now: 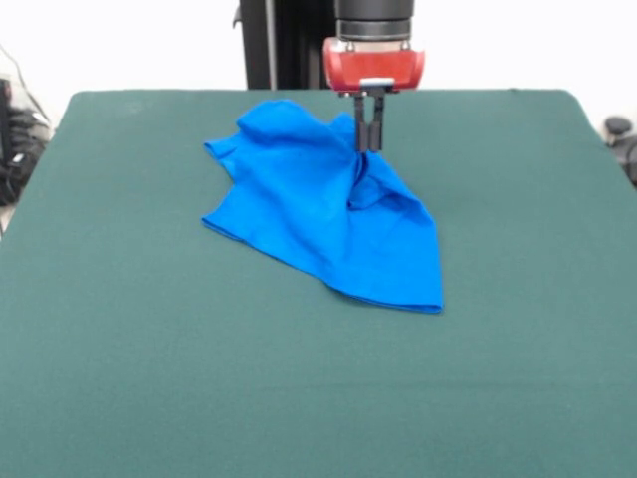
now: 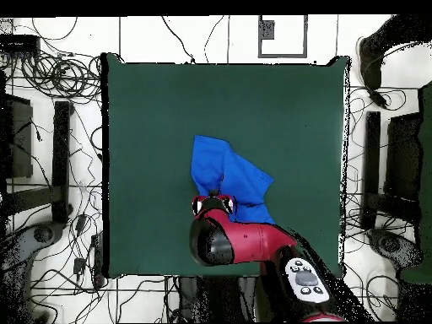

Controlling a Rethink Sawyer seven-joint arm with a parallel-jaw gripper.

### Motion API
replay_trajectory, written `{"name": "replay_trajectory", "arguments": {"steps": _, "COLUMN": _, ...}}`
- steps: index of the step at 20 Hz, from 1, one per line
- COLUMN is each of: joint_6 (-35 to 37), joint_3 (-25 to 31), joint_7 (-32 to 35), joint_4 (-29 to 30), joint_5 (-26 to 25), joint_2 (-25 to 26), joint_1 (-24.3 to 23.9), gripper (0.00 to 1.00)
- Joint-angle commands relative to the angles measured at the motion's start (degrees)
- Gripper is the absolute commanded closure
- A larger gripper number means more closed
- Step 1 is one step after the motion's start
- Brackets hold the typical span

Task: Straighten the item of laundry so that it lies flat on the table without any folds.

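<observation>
The bright blue T-shirt (image 1: pixel 318 214) lies crumpled and folded on the dark green table (image 1: pixel 149 358), a little behind its middle. One part of it is pulled up into a peak at the gripper. My gripper (image 1: pixel 368 147) hangs from the red wrist at the shirt's far edge, its two black fingers close together and shut on that raised fold. In the overhead view the shirt (image 2: pixel 228 175) lies just above the gripper (image 2: pixel 213 202) on the table (image 2: pixel 278 110), and the red arm hides its lower edge.
The robot's black pedestal (image 1: pixel 274 45) stands behind the table's far edge. Cables and dark equipment (image 2: pixel 51 126) lie on the floor round the table's sides. Bare green felt surrounds the shirt on all sides.
</observation>
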Motion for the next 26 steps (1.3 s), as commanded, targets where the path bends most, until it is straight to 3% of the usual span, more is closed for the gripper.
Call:
{"name": "replay_trajectory", "arguments": {"steps": 1, "joint_6": 1.32, "joint_3": 2.69, "joint_7": 10.24, "joint_4": 1.26, "joint_5": 2.47, "joint_2": 1.91, "joint_1": 2.08, "gripper": 1.00}}
{"name": "replay_trajectory", "arguments": {"steps": 18, "joint_6": 0.86, "joint_3": 2.93, "joint_7": 10.57, "joint_4": 1.97, "joint_5": 2.35, "joint_2": 1.55, "joint_1": 1.47, "gripper": 1.00}}
{"name": "replay_trajectory", "arguments": {"steps": 19, "joint_6": 0.86, "joint_3": 3.07, "joint_7": 10.55, "joint_4": 2.02, "joint_5": 2.30, "joint_2": 1.56, "joint_1": 1.32, "gripper": 0.00}}
{"name": "replay_trajectory", "arguments": {"steps": 26, "joint_6": 0.42, "joint_3": 3.13, "joint_7": 10.65, "joint_4": 2.05, "joint_5": 2.22, "joint_2": 1.66, "joint_1": 1.30, "gripper": 0.00}}
